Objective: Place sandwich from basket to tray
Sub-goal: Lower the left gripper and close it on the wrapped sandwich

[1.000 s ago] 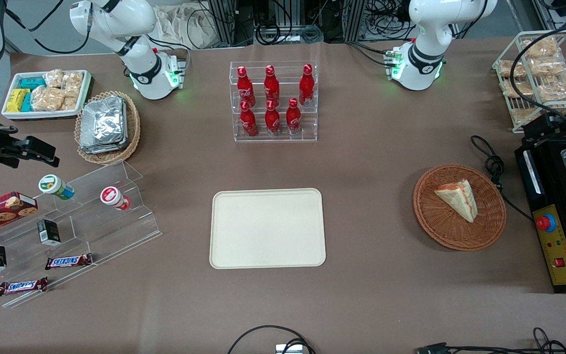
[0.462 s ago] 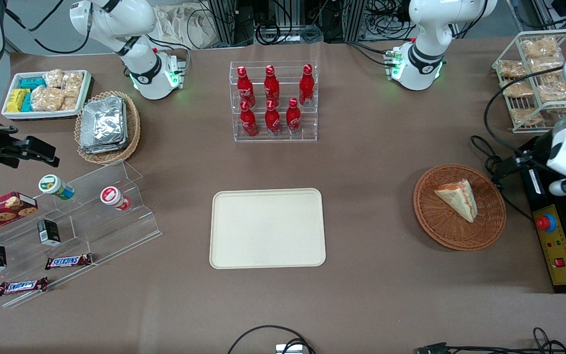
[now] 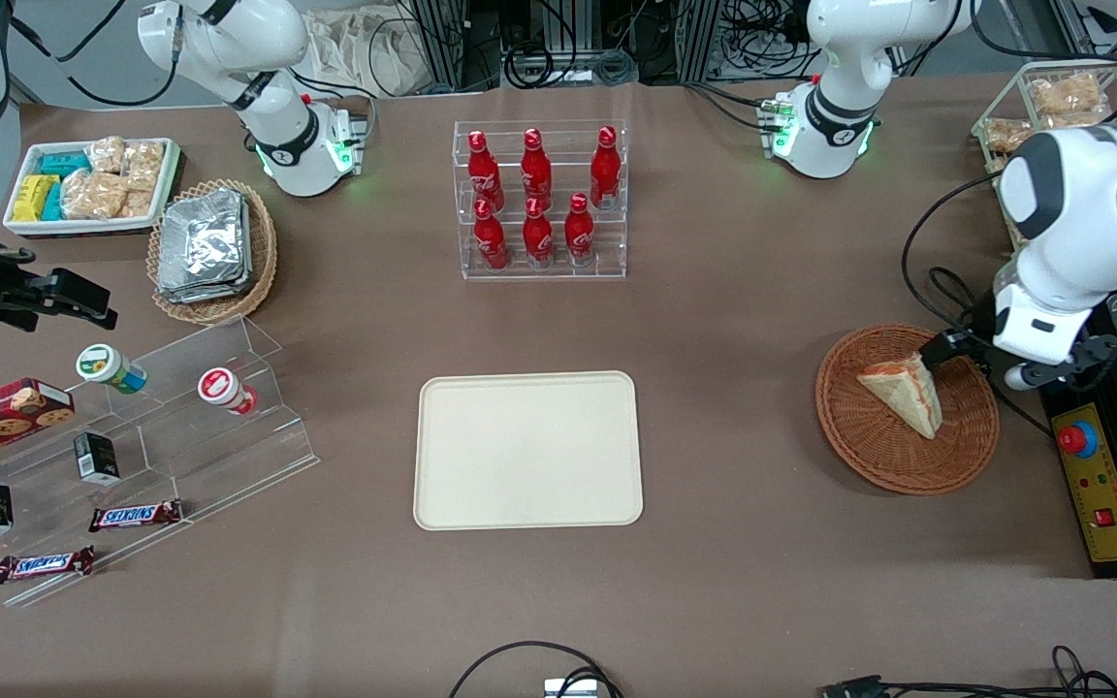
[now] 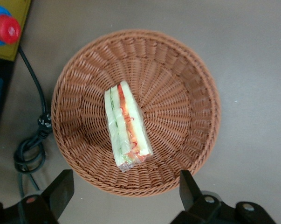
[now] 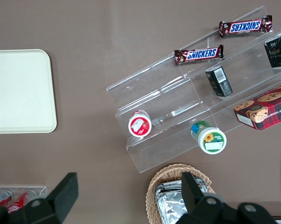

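The sandwich (image 3: 903, 393) (image 4: 126, 128), a white bread wedge with red, orange and green layers on its edge, lies in the round reddish-brown wicker basket (image 3: 908, 456) (image 4: 177, 93). My gripper (image 3: 966, 354) (image 4: 124, 189) hangs open above the basket's rim, on the side farther from the front camera. Its black fingers (image 4: 61, 186) stand wide apart with nothing between them, clear of the sandwich. The cream tray (image 3: 527, 451) (image 5: 19, 91) lies bare at the table's middle, toward the parked arm's end from the basket.
A black control box with a red button (image 3: 1077, 438) and a coiled black cable (image 3: 971, 320) lie beside the basket. A rack of red bottles (image 3: 539, 199) stands farther from the front camera than the tray. A wire rack of snack packs (image 3: 1053, 107) sits near the working arm's base.
The working arm has swung in from the table's end toward the basket. Its gripper now hangs over the basket's rim; the sandwich, basket and tray have not moved.
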